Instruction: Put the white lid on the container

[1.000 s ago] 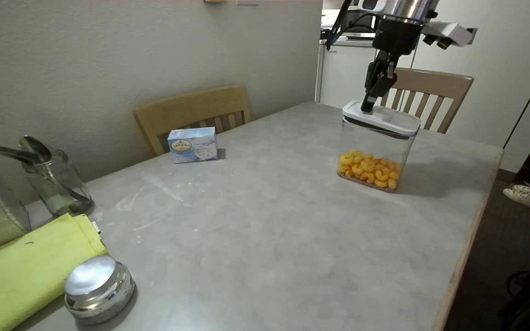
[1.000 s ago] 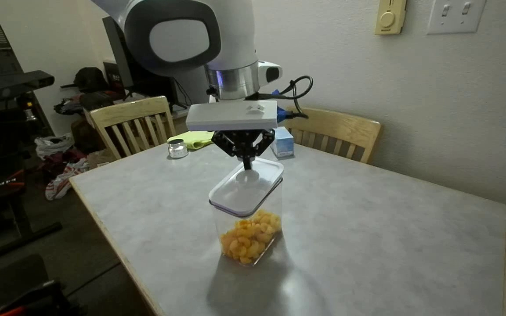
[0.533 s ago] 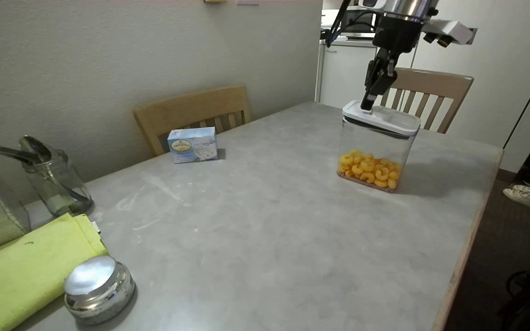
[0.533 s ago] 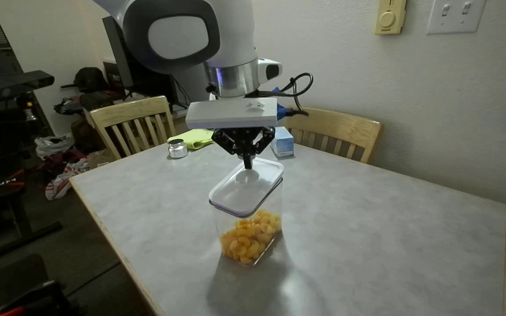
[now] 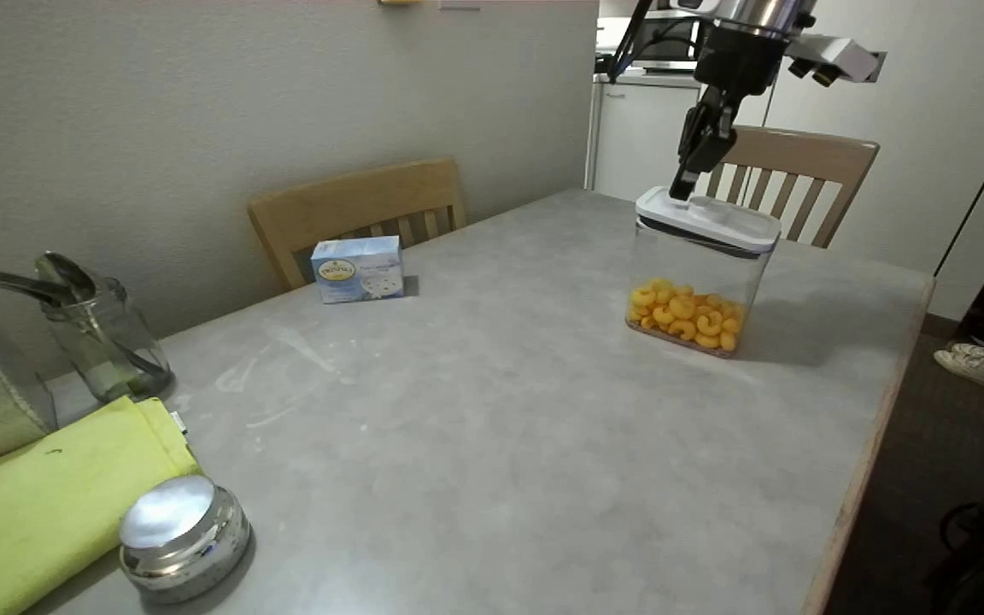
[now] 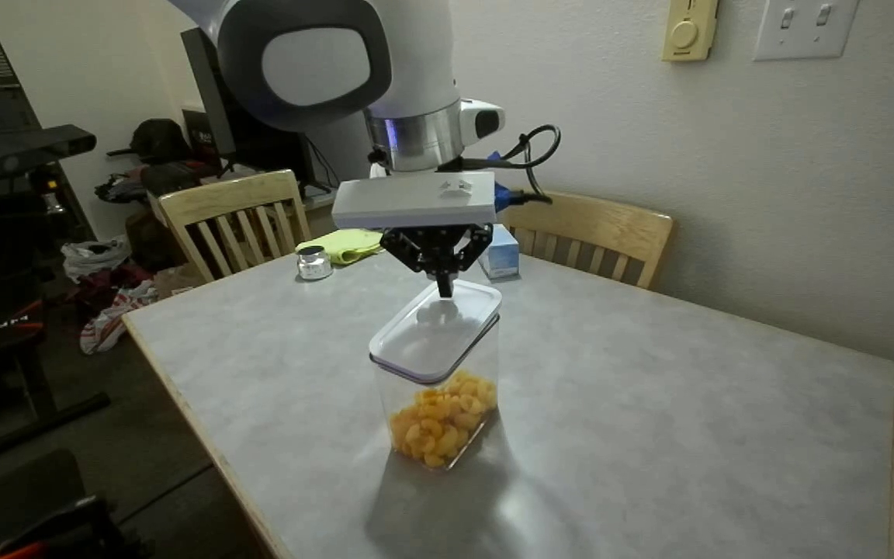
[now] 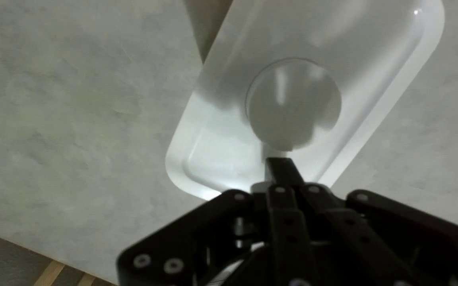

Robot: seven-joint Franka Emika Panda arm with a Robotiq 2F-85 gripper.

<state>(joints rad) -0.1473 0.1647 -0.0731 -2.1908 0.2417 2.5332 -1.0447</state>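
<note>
Lid (image 5: pixel 718 222): there it sits, on top of the container (image 5: pixel 701 266); a dark strip shows under its edge, and whether it's fully seated I can't tell.
Container: upright on the table (image 5: pixel 500 427), pasta (image 5: pixel 684 318) covering its bottom, nothing bracing its walls.
Fingers (image 7: pixel 285 172): together, nothing between them, low over the lid; touching it or just clear, I can't say.
Button (image 7: pixel 294 107): mid-lid, and the fingertips are just beside it rather than over its centre.
Lid press: that looks like the job in hand, one good push to settle things, and I'd judge the task almost done.
Button approach: up a little first, then across; seen in an exterior view, the gripper (image 6: pixel 445 292) should come nearer and slightly left.
Button push: fingers kept together as one blunt tip, straight down on the middle, slowly, easing off as soon as it gives.
Lid risk: a shove on its far end could tilt it, and a sideways brush against the button could drag it out of line.
Container risk: a slanted push might send it skidding.
Gripper shift: against a second ago, here it is a shade higher in both exterior views, and a touch farther right in an exterior view (image 6: pixel 445 292).
Lid and container shift: none that I can spot, same place in both exterior views.
</note>
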